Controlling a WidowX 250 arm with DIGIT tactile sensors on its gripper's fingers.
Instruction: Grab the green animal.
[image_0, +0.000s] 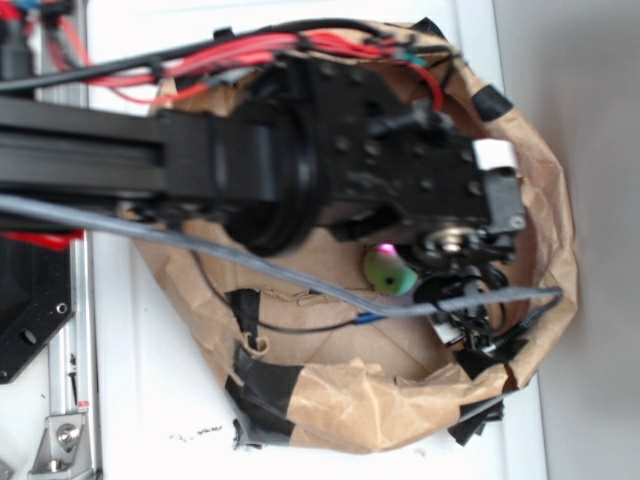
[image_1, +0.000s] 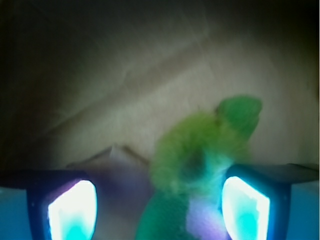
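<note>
Fingers (image_1: 72, 207) stood wide apart around green animal (image_1: 200, 165), right pad touching it, inside brown paper bag (image_0: 540, 190) on white table (image_0: 150, 400).

We are seeing the fuzzy plush green animal (image_1: 200, 165) showing yellow-green fur, a darker green leaf-like tip at one o'clock and a white-violet patch at six o'clock. The crumpled brown paper bag (image_0: 545, 190) is wearing black tape patches. The gripper's finger pads (image_1: 72, 210) are glowing cyan-white.

Lab bench; taped paper bin (image_0: 330, 405); exposed wiring (image_0: 250, 50); metal rail (image_0: 75, 400)
</note>
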